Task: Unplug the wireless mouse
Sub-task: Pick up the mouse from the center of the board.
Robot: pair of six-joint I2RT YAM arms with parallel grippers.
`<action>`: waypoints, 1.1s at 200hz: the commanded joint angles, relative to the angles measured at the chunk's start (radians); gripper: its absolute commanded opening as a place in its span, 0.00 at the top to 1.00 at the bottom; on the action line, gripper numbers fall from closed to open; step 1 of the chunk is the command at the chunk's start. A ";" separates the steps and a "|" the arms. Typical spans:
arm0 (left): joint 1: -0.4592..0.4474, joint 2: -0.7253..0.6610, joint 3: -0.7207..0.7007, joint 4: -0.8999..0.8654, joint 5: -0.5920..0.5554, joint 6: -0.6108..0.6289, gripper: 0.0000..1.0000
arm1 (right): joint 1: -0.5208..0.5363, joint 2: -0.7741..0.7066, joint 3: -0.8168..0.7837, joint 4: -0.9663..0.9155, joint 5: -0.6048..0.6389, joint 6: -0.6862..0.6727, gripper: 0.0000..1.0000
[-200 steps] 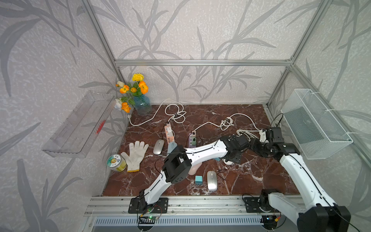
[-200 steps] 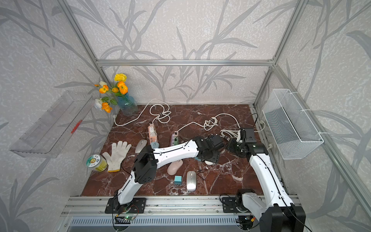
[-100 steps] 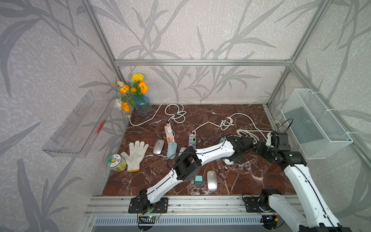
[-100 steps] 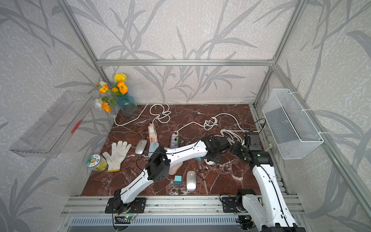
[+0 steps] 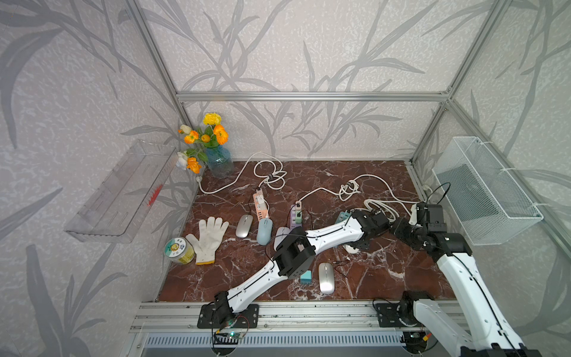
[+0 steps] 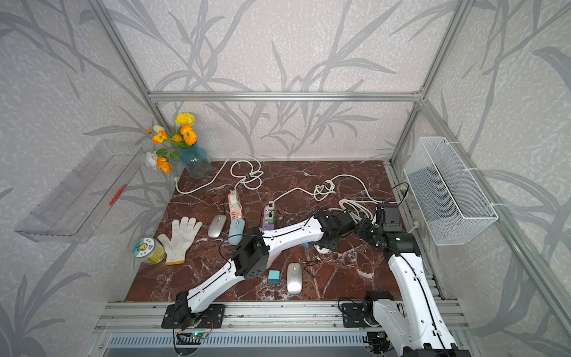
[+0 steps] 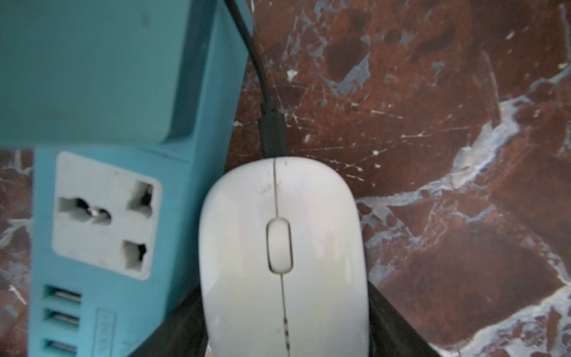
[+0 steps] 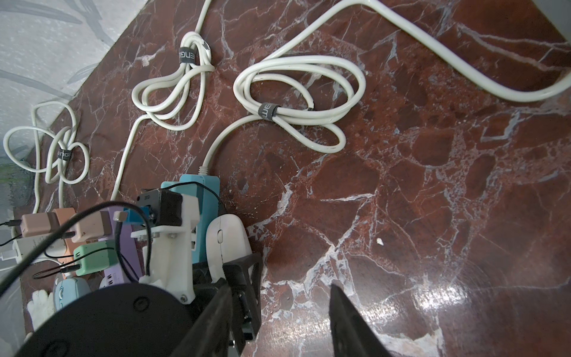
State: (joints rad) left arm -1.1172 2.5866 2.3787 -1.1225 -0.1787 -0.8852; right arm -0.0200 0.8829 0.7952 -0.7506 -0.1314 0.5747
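A white wireless mouse lies on the marble table right beside a teal power strip. A black cable plug sits in the mouse's front end. My left gripper straddles the mouse's rear, its black fingers closing in from both sides. In both top views the left arm reaches far to the right, and only a sliver of the mouse shows under the left gripper. My right gripper hovers open over bare marble next to the mouse, holding nothing.
Coiled white cords lie behind the teal strip. A silver mouse and a teal charger block sit near the front. Orange and purple strips, other mice, a glove, a jar stand left. A wire basket hangs right.
The left arm has stretched further right and its fingers are narrowing around the white mouse. The right arm has drawn back toward the right edge.
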 commanded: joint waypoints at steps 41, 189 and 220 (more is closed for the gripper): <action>0.010 0.028 0.033 0.012 0.039 0.034 0.40 | -0.003 0.001 -0.003 -0.014 0.010 -0.015 0.49; 0.023 -0.511 -0.559 0.418 0.142 0.422 0.60 | -0.003 -0.124 -0.030 0.034 -0.048 0.004 0.48; 0.060 -0.623 -0.727 0.493 0.156 0.459 0.60 | -0.003 -0.093 -0.058 0.120 -0.170 0.007 0.47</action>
State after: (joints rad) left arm -1.0958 2.0357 1.7458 -0.7341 -0.0479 -0.5018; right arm -0.0200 0.7696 0.7650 -0.7128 -0.1951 0.5755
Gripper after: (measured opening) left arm 0.557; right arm 0.528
